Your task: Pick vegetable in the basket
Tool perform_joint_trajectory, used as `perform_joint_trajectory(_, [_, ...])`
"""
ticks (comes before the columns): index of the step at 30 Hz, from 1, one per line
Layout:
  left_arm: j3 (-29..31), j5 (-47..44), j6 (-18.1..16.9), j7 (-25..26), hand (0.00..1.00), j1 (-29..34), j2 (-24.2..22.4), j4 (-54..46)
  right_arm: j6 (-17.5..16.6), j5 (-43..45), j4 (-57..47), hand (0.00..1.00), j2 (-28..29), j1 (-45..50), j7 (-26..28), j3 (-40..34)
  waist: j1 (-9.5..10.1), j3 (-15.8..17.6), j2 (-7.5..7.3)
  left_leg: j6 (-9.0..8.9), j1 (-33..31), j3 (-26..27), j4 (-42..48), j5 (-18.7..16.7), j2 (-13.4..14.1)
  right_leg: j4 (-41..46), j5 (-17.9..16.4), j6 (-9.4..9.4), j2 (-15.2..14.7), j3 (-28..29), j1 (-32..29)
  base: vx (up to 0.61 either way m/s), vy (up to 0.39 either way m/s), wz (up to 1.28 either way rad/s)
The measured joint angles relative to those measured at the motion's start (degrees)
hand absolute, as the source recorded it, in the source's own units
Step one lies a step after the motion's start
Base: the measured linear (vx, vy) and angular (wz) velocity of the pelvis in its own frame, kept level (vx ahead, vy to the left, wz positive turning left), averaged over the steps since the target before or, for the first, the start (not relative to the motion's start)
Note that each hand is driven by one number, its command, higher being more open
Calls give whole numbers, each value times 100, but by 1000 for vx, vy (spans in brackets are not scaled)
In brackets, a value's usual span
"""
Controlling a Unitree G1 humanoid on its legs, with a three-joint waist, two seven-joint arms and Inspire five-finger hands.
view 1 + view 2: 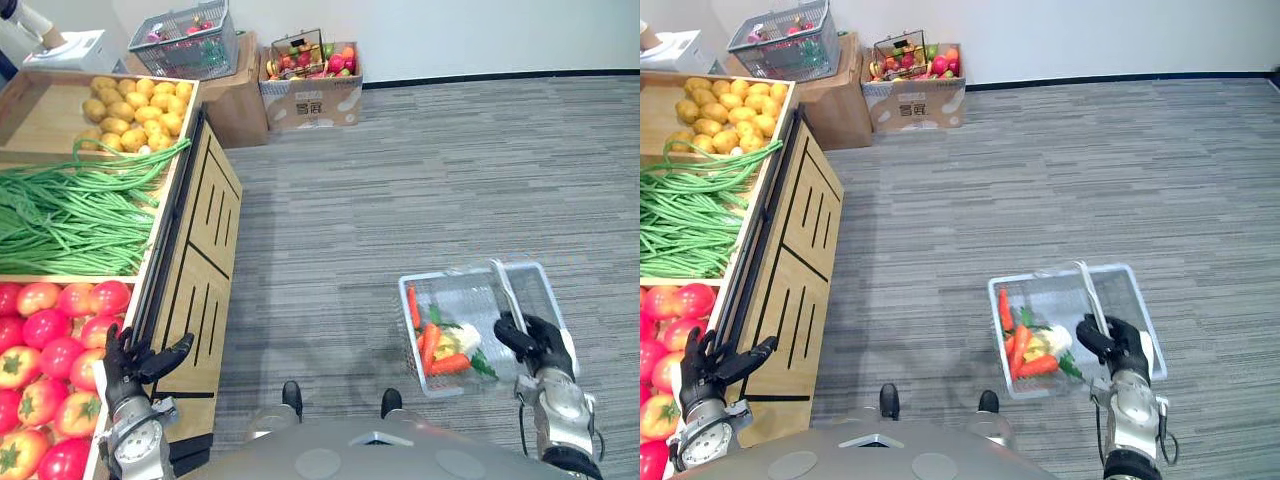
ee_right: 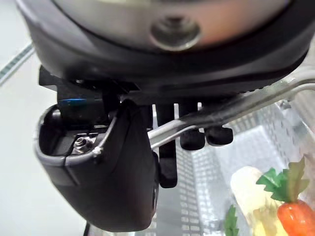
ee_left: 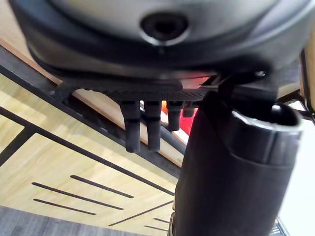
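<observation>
1. The left hand [image 1: 128, 368] hovered at the near right edge of the wooden produce stand [image 1: 200, 270], at the outer rim of the tomato compartment. Its fingers [image 3: 140, 128] were straight and spread apart, gripping nothing.
2. The right hand [image 1: 545, 345] was on the robot's right, above the grey carpeted floor [image 1: 400, 180]. Its fingers [image 2: 192, 140] were curled round the metal handle [image 1: 503, 290] of the wire basket [image 1: 455, 295]. In the right wrist view the handle passed between the thumb and the fingers.
3. The wire basket hung from that handle, well apart from the stand. Orange carrots [image 1: 449, 365] with green tops lay along its left and near walls. A pale vegetable [image 1: 466, 340] lay just beside them. The right half of the basket showed bare mesh.
4. The stand held three compartments in a row, as follows:
   - Near compartment: red tomatoes [image 1: 45, 330].
   - Middle compartment: green beans [image 1: 70, 220], with some strands draped over the far divider.
   - Far compartment: potatoes [image 1: 135, 110], heaped toward its right edge.
5. Past the far end of the stand, two cardboard boxes stood against the wall. The left box [image 1: 240, 100] carried a grey shopping basket [image 1: 185, 45]. The right box [image 1: 310, 98] carried a small basket of mixed produce [image 1: 305, 55].
</observation>
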Motion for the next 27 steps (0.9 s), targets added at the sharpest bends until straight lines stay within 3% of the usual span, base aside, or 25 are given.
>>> perform_joint_trajectory(10, [126,5,-97,87,100,-67,-68,392,16,442,957,0,843,356,-539,-1103,-81,-67,104,-40,125,165,0,-55,99,-31,-13,-21,78,166,23,0,-15,-9])
perform_joint_trajectory(27, [-264,195,-128,331,100,-222,23,804,15,973,1944,0,1031,149,-671,-1139,-114,-192,72,-15,233,253,-2,-69,70,-36,-12,-19,67,344,67,-24,3,-3])
